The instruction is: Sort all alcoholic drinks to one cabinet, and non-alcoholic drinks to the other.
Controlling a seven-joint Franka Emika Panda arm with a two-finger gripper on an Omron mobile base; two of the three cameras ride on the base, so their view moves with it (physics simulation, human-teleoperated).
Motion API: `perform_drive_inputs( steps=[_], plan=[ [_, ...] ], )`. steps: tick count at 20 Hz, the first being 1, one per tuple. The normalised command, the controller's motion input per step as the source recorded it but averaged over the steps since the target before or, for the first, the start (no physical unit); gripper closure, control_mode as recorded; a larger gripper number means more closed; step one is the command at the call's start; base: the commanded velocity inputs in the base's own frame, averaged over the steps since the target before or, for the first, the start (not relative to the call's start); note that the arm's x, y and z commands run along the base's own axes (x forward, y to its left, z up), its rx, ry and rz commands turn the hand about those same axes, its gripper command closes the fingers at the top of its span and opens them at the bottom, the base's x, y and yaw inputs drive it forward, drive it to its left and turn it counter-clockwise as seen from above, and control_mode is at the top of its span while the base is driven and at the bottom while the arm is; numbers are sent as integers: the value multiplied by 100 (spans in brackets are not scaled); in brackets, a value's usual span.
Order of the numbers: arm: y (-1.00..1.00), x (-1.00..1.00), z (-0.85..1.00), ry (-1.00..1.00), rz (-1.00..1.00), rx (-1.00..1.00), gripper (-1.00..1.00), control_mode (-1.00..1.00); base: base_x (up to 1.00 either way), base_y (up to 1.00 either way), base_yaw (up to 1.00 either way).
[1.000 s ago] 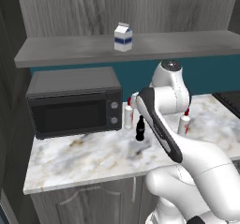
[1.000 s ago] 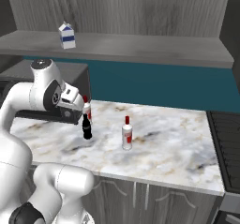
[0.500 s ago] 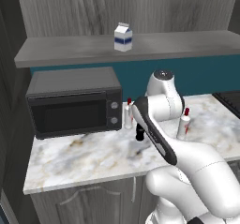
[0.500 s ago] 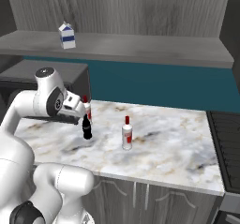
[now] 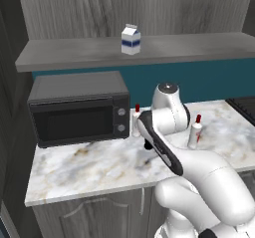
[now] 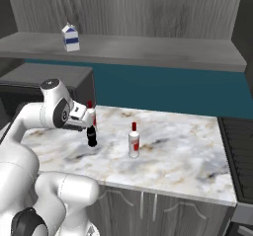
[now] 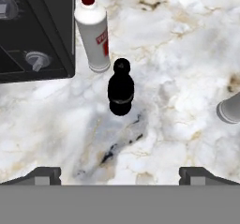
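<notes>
A small black cola bottle (image 7: 121, 93) stands on the marble counter (image 7: 187, 54), and my gripper (image 7: 120, 174) hangs open above it with nothing between its fingertips (image 7: 44, 175). From the right base view the hand (image 6: 80, 119) sits just left of and above the cola bottle (image 6: 91, 136). One red-capped white bottle (image 7: 93, 35) stands right behind the cola, next to the microwave. A second red-capped bottle (image 6: 133, 141) stands alone further right (image 5: 195, 133). The milk carton (image 5: 131, 39) rests up on the grey shelf (image 5: 74, 53).
A black microwave (image 5: 77, 107) fills the counter's left end, close to the bottles. A dark cooktop (image 6: 242, 156) lies at the right end. Teal wall panelling runs behind the counter, with the shelf overhanging it.
The arm has folded lower and the hand has come down closer to the cola bottle. The jaws stay wide. No bottle or carton has moved.
</notes>
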Motion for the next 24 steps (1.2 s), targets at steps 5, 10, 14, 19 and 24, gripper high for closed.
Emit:
perform_drive_inputs(
  steps=[5,10,14,19,24],
  plan=[
    [0,20,-21,0,0,-3,-100,-100,0,0,0],
    [0,21,-23,0,0,-3,-100,-100,0,0,0],
    [0,21,-20,0,0,-3,-100,-100,0,0,0],
    [-1,14,-10,0,0,-3,-100,-100,0,0,0],
    [-4,16,-6,0,0,-2,-100,-100,0,0,0]
  ],
)
